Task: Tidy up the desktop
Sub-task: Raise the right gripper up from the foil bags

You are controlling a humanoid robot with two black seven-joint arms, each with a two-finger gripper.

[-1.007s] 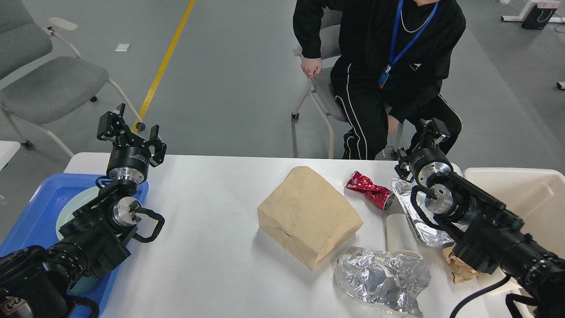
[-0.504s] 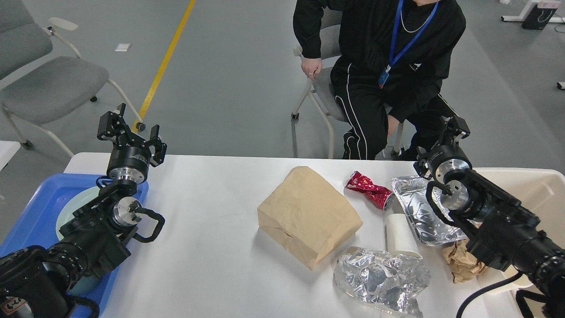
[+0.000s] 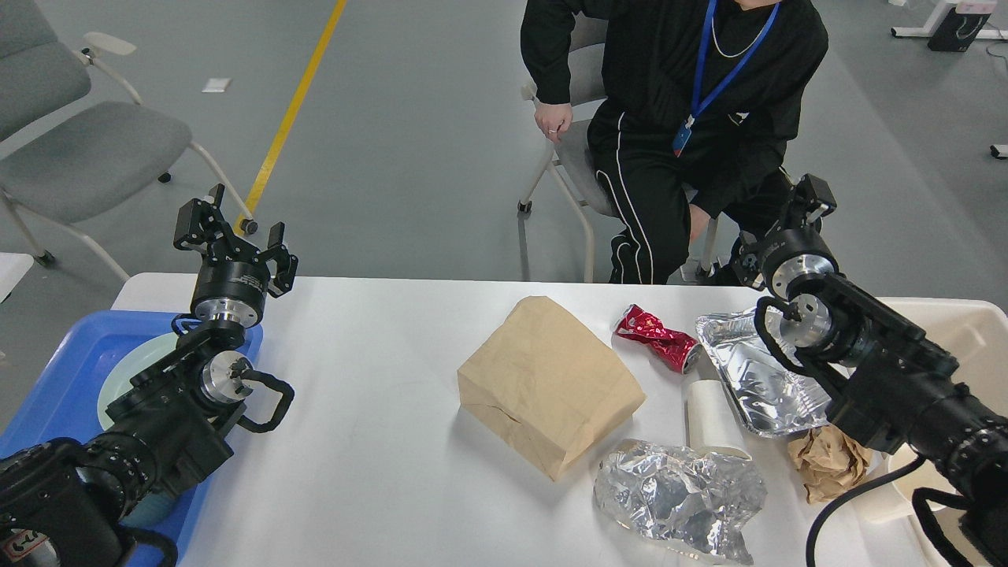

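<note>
**Both pincers up in the air, litter spread across the white surface**

Left pincer first: fingers spread wide apart, nothing between them, touching nothing. It points up and away at the far left edge of the surface, just above the corner of the blue tray. The left arm climbs to it from the lower left corner, crossing over the tray and the pale plate lying in it.

Over to the right pincer: it shows small and dark against the seated person's black trousers, and I cannot tell whether its fingers are apart or together. Nothing seen in it. It is raised past the far right edge of the surface, with the right arm running in from the lower right corner, over the beige bin and the near end of the foil tray.

On the surface itself, the right half carries the litter: a brown paper bag near the middle, a crushed red can beyond it, a white paper cup on its side just beside the foil tray, crumpled foil at the near edge, and a brown paper ball by the right arm. A grey chair stands on the floor at far left.
</note>
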